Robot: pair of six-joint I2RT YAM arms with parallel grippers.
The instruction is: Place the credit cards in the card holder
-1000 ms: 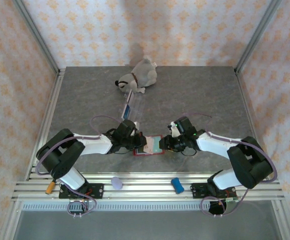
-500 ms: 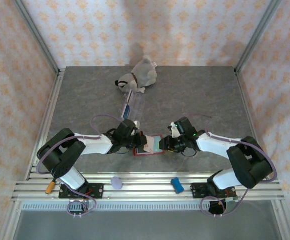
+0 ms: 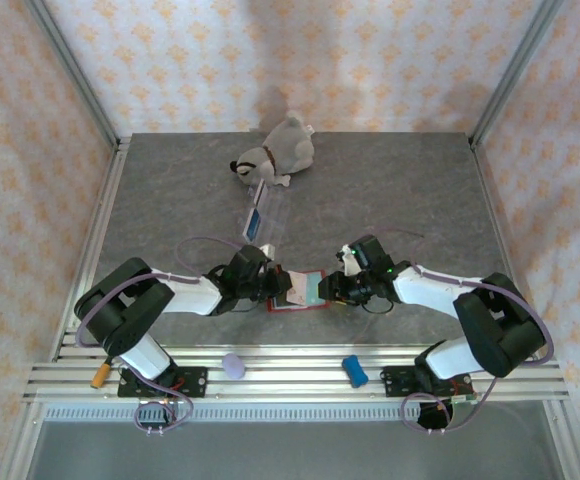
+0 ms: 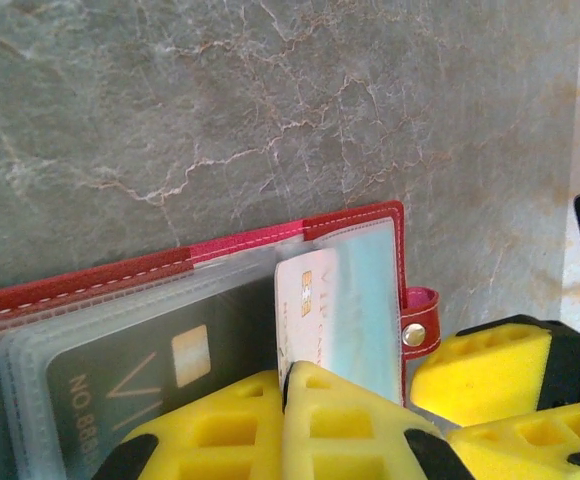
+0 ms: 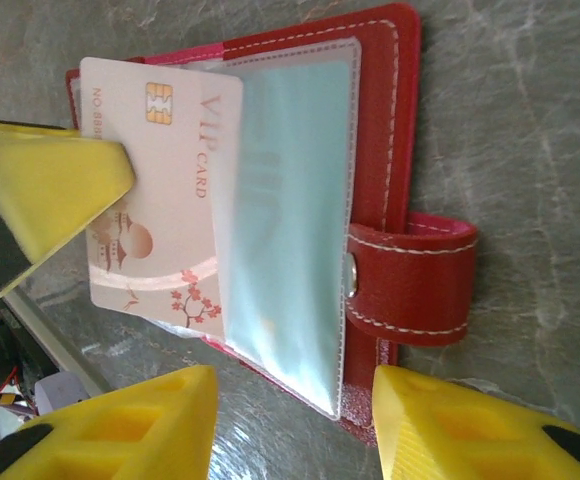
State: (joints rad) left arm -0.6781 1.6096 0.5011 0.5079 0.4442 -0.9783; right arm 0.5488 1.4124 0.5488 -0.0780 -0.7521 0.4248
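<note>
Left claw (image 4: pixel 285 385) clamped on pink card (image 5: pixel 160 180), half inside card holder (image 5: pixel 385 110). Right claw (image 5: pixel 292 390) apart, by holder's tab (image 5: pixel 420 280).

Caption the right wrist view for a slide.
Left gripper holds a pale credit card partly inside the open red card holder's clear pocket.

Grey marbled tabletop (image 3: pixel 400 190), floral-patterned walls (image 3: pixel 300 60), aluminium corner posts (image 3: pixel 70 70)

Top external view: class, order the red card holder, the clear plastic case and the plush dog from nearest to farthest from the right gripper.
1. The red card holder, directly beside the right gripper, on its left.
2. The clear plastic case, farther back and left, mid-table.
3. The plush dog, near the table's far edge.
</note>
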